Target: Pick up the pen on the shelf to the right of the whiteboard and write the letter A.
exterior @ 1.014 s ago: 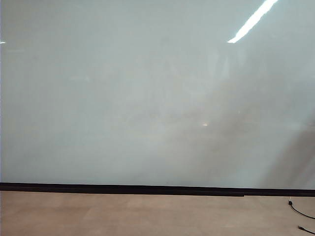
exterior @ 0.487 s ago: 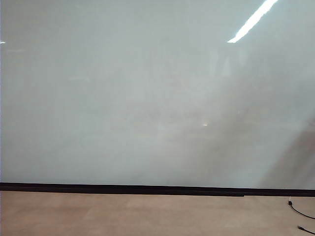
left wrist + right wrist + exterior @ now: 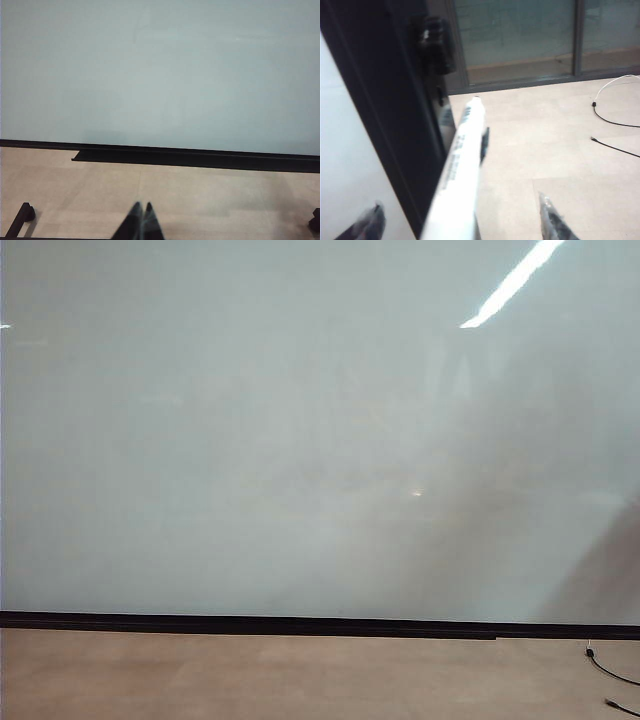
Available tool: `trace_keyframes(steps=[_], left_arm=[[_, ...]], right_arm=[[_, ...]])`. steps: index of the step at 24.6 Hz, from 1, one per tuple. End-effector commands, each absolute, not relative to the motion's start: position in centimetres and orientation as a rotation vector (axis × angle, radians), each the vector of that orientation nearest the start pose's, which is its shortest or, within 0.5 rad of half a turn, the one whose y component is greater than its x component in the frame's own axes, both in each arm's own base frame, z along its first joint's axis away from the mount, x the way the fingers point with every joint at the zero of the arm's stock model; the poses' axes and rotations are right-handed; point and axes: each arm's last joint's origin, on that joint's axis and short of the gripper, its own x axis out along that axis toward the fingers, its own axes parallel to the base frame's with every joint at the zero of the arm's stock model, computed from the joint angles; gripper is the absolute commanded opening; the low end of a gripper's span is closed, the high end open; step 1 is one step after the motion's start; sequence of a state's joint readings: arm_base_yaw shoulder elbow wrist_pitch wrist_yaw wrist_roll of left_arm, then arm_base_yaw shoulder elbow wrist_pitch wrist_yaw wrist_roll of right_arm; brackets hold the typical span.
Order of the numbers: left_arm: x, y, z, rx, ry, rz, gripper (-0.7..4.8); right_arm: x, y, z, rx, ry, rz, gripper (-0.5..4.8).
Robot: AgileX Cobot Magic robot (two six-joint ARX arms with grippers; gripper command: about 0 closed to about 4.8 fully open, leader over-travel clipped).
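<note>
The whiteboard [image 3: 300, 440] fills the exterior view, with a black strip [image 3: 250, 623] along its lower edge; neither gripper shows there. No letter A shows on it. In the right wrist view the pen [image 3: 462, 155], white with a dark printed label, stands up beside the board's black side frame [image 3: 395, 100]. I cannot make out the shelf under it. My right gripper [image 3: 461, 202] is open. Its fingers [image 3: 552, 220] stand wide on either side of the pen, with gaps both sides. My left gripper [image 3: 142, 205] is shut and empty, low over the floor, facing the board.
A black tray [image 3: 200, 159] runs along the board's foot. Black stand feet [image 3: 22, 215] rest on the tan floor. Cables [image 3: 615, 120] lie on the floor at the right, also the cable [image 3: 610, 670]. Glass panels [image 3: 520, 35] stand beyond the pen.
The faint dark shadow at the board's lower right has shrunk toward the right edge. Nothing else in the exterior view has changed.
</note>
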State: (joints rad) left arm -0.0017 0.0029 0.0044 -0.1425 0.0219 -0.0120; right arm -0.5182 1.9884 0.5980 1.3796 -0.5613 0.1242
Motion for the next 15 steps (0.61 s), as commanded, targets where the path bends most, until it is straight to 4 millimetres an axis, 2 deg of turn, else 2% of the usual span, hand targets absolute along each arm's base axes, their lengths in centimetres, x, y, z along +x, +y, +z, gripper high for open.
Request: trace_keyframes(steps=[1, 15], left_arm=[[9.67, -0.08, 15.26, -0.009, 0.131, -0.024, -0.05], [9.67, -0.08, 15.26, -0.009, 0.131, -0.024, -0.05]], right_arm=[[28.9, -14.55, 11.92, 0.114, -0.025, 0.044, 3.98], [29.02, -14.66, 12.09, 0.078, -0.035, 0.039, 3.77]])
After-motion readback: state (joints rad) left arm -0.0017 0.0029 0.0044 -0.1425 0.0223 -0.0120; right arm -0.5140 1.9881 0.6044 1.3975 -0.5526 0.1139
